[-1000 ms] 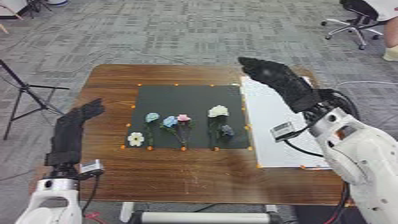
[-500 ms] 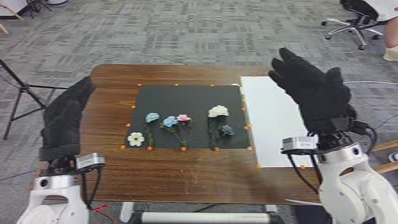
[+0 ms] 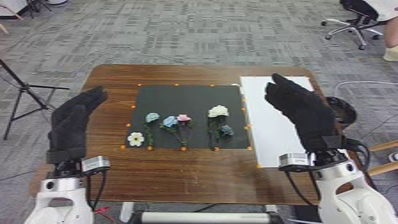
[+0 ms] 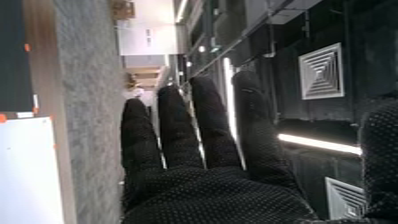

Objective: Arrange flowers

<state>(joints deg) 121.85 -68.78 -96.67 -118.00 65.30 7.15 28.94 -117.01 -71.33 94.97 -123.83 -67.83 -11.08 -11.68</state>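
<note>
The thin stems are hard to make out against my black mat, but the pale-blue, blue, pink and large white flowers lie lengthwise, heads away from me, with a dark flower and small white bloom nearer. My right hand, hiding part of the white sheet, slants inward, fingers straight and slightly apart; my left points forward, fingers partly curled.

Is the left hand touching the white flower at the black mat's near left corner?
Apart. In the head view, a strip of brown table lies between the left hand and the white flower.
</note>
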